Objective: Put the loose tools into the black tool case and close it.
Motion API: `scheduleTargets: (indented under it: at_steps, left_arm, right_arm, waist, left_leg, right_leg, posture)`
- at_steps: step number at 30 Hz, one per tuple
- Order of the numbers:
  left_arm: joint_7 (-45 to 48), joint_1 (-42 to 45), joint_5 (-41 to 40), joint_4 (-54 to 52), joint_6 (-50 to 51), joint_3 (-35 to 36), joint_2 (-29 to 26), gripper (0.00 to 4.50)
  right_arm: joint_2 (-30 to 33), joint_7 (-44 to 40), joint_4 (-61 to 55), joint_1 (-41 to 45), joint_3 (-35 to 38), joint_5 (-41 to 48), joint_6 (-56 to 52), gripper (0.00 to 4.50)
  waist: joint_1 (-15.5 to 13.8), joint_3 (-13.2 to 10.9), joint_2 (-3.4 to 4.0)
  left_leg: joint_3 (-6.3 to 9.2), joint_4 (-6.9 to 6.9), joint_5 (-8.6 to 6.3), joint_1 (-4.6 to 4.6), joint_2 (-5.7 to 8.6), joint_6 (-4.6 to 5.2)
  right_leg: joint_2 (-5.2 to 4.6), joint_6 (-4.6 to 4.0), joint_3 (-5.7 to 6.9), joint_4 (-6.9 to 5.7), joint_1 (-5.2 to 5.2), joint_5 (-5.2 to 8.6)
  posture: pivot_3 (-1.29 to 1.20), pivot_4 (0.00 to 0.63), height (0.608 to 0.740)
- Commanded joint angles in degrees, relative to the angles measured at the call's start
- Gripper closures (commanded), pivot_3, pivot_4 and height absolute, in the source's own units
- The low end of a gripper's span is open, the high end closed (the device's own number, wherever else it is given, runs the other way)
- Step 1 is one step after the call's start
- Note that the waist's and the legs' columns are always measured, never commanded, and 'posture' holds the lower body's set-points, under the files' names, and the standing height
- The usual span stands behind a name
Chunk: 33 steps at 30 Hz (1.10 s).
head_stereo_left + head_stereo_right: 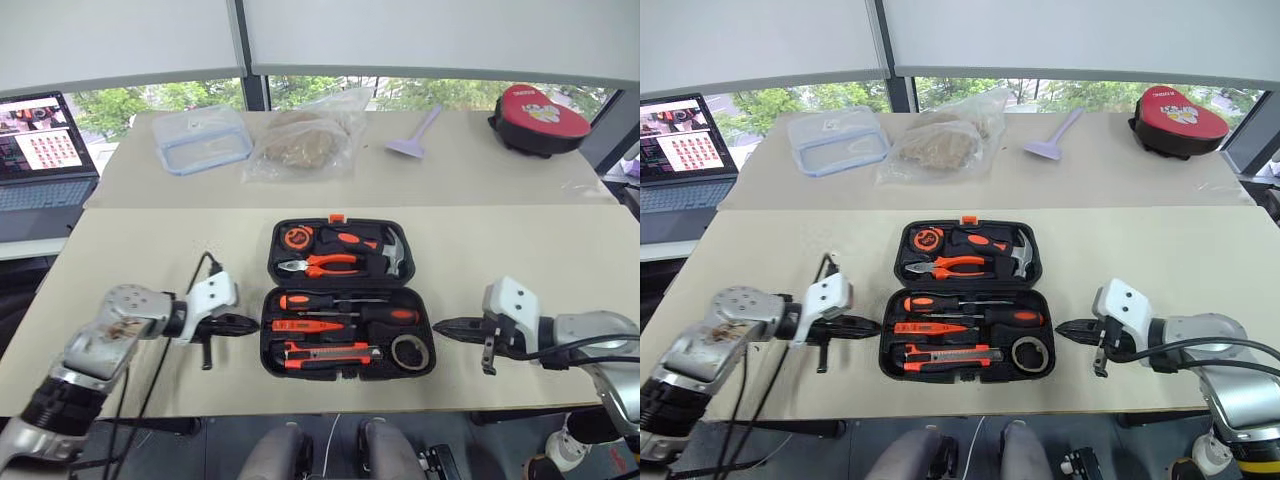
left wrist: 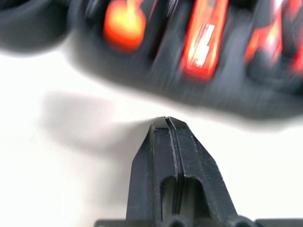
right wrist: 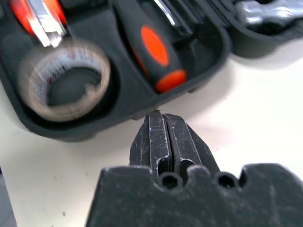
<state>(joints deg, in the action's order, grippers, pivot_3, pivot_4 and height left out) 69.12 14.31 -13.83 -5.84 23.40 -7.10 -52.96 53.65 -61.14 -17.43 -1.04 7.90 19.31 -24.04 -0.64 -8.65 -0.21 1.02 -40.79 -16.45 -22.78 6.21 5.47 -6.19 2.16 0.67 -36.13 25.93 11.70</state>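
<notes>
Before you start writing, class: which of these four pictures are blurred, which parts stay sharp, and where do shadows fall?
Left wrist view: the black tool case and its orange tools are smeared, the left gripper stays crisp, and a soft grey shadow lies on the table. Right wrist view: the tape roll is blurred, the right gripper sharp. Both eye views: sharp, evenly lit, faint shadows.

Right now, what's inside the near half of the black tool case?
The near half of the black tool case holds two black-and-orange screwdrivers, a slim orange screwdriver, a utility knife and a grey tape roll. Their recesses beneath are covered.
</notes>
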Motion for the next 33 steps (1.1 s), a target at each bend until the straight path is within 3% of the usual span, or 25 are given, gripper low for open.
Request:
scheduleTargets:
  at_steps: [1,4,7,14,16,21,28,31,33]
  left_arm:
    - [0.23,0.42,1.11,4.19,0.04,1.78,-2.18,4.50]
    - [-4.14,9.65,-2.90,8.31,10.91,4.12,2.01,4.50]
    - [-9.12,17.94,-4.27,12.38,20.27,4.41,7.19,3.78]
    - [-18.73,31.76,-6.96,20.58,35.55,5.78,19.80,1.33]
    - [-21.13,33.97,-6.76,23.10,36.49,6.15,22.20,0.66]
    - [-25.61,36.58,-5.67,28.21,35.13,6.24,26.00,0.66]
    - [-26.97,36.58,-5.97,29.68,34.49,6.89,26.72,0.66]
    - [-27.08,35.75,-5.96,29.24,34.26,6.97,26.45,1.39]
    - [-26.49,35.16,-6.17,28.58,34.18,6.78,26.16,2.07]
  right_arm:
    - [1.43,0.56,0.75,1.05,3.50,0.71,-0.53,4.47]
    - [0.13,3.77,3.41,7.73,4.62,3.41,-6.40,4.47]
    - [-2.39,7.62,5.29,14.49,3.10,4.96,-12.43,3.69]
    - [-11.36,16.69,12.71,31.76,-2.45,5.19,-25.02,1.31]
    - [-13.54,18.41,15.39,35.02,-3.09,5.00,-27.07,1.28]
    - [-16.22,22.16,21.96,38.75,-6.78,0.97,-27.73,1.28]
    - [-18.42,24.24,25.51,40.37,-8.22,-0.74,-27.76,1.28]
    - [-19.50,25.24,27.02,40.51,-8.43,-1.51,-27.56,1.28]
    - [-20.66,26.21,27.67,40.98,-7.60,-1.15,-28.31,1.79]
  waist:
    - [-0.04,0.01,0.01]
    - [-0.16,-0.02,-0.02]
    - [-0.63,-0.04,-0.09]
    - [0.00,-0.03,-0.13]
    - [0.10,-0.03,-0.13]
    - [0.18,-0.03,-0.13]
    - [0.37,-0.03,-0.13]
    - [0.51,-0.03,-0.13]
    - [0.52,-0.02,-0.12]
  left_leg:
    - [-0.01,0.00,-0.01,0.02,0.00,-0.01]
    - [-0.01,-0.04,-0.08,0.04,0.02,-0.11]
    - [0.06,-0.19,0.03,-0.03,0.04,0.04]
    - [-0.01,-0.25,0.07,-0.39,0.12,0.10]
    - [-0.02,-0.29,0.10,-0.46,0.11,0.06]
    - [-0.01,-0.27,0.14,-0.43,0.10,0.01]
    - [-0.01,-0.27,0.15,-0.44,0.13,-0.01]
    - [-0.01,-0.27,0.16,-0.43,0.12,-0.04]
    - [-0.01,-0.27,0.16,-0.38,0.13,-0.05]
  right_leg:
    - [-0.01,0.00,0.01,0.00,-0.04,0.00]
    - [-0.01,-0.01,0.05,-0.01,-0.12,-0.01]
    - [0.01,-0.01,0.14,-0.08,-0.11,-0.09]
    - [-0.01,0.04,0.18,-0.33,0.13,-0.12]
    - [-0.02,0.03,0.17,-0.76,0.25,-0.12]
    - [0.02,0.03,0.17,-0.76,0.24,-0.12]
    - [0.01,0.03,0.18,-0.77,0.28,-0.12]
    - [0.02,0.03,0.18,-0.78,0.27,-0.12]
    - [0.02,0.03,0.18,-0.79,0.23,-0.12]
  posture:
    - [0.00,0.150,0.722]
    - [0.00,0.150,0.722]
    - [0.00,0.150,0.722]
    - [0.00,0.150,0.722]
    - [0.00,0.150,0.722]
    - [0.00,0.150,0.722]
    - [0.00,0.150,0.722]
    - [0.00,0.150,0.722]
    - [0.00,0.150,0.722]
